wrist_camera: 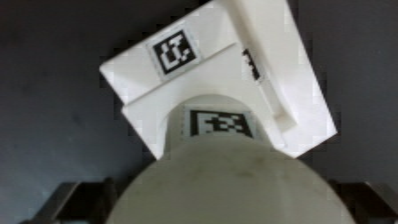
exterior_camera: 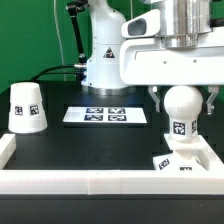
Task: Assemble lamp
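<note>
Item: lamp, three white tagged parts, on black table; landmark: marker board.
- Shade: well off marker board toward exterior view's left, standing wide end down.
- Base: near marker board toward exterior view's right, beside white rail.
- Bulb: upright, directly over base; touching or just clear of it, cannot tell.
- Gripper: fingers flank bulb's round head; clenched or released, cannot tell.
- Wrist view: bulb fills foreground, base beyond.
</note>
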You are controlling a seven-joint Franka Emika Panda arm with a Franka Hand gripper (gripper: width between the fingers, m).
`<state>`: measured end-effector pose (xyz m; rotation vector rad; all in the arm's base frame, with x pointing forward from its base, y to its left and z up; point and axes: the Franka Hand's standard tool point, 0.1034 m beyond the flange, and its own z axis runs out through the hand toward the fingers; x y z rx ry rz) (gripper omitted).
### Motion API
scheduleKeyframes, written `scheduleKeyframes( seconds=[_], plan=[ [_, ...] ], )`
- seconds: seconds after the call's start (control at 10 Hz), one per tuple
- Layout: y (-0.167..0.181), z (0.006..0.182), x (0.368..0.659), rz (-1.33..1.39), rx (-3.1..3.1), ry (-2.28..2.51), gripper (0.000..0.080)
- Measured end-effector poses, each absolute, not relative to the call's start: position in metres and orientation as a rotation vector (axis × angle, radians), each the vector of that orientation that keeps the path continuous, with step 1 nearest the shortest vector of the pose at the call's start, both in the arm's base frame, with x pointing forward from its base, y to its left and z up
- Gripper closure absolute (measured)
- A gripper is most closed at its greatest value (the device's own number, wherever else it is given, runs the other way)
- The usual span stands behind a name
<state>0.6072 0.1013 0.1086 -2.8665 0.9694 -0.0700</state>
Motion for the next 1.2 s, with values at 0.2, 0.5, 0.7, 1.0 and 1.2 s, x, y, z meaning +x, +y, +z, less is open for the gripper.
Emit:
scheduleKeyframes(
  seconds=[0.2, 0.5, 0.7, 1.0, 1.2],
  plan=[
    [0.102, 0.108, 0.606, -0.014, -2.744, 1.202, 0.0223],
    [0.101, 0.107, 0.606, 0.058, -2.546, 1.468, 0.0223],
    [0.103, 0.107, 0.605, 0.051, -2.586, 1.396, 0.0222],
    [0.105, 0.115, 0.608, -0.008, -2.752, 1.027, 0.0104],
    [0.105, 0.118, 0.609, -0.049, -2.846, 0.742, 0.0101]
  ],
)
